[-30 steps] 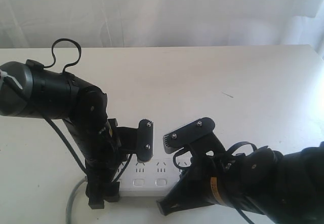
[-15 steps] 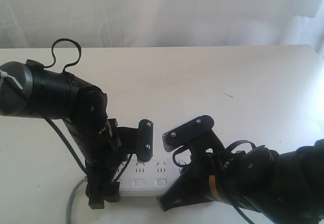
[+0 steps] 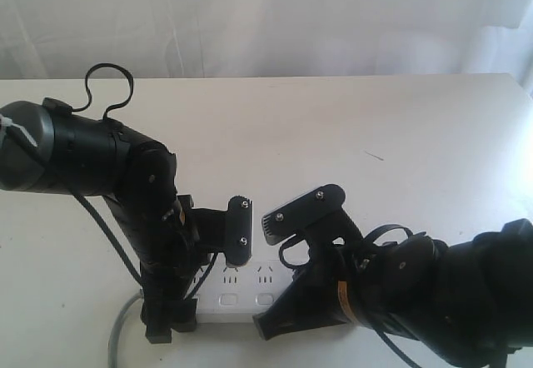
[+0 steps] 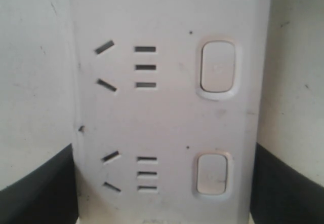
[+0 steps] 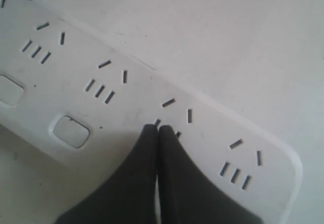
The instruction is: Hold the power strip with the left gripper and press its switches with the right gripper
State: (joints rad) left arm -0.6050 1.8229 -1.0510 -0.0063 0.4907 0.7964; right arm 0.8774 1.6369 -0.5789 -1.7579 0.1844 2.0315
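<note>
The power strip point(image 3: 246, 288) lies along the table's near edge, and its grey cord point(image 3: 119, 339) leaves at the left. My left gripper point(image 3: 205, 278) straddles the strip's width. In the left wrist view the left gripper point(image 4: 162, 152) has a black finger point(image 4: 45, 183) against each long side, with two switches point(image 4: 218, 66) showing between them. My right gripper point(image 3: 293, 289) leans over the strip just right of the left one. In the right wrist view the right gripper point(image 5: 157, 128) is shut and empty, its tips over socket slots past a switch point(image 5: 71, 131). I cannot tell whether the tips touch.
The white table point(image 3: 350, 126) runs back to a pale curtain point(image 3: 275, 18). A small dark mark point(image 3: 375, 156) sits on the table at the right. Both arm bodies crowd the near edge around the strip.
My right gripper has shifted a little to the left, closer to the left gripper above the strip. The left arm and the strip have stayed still.
</note>
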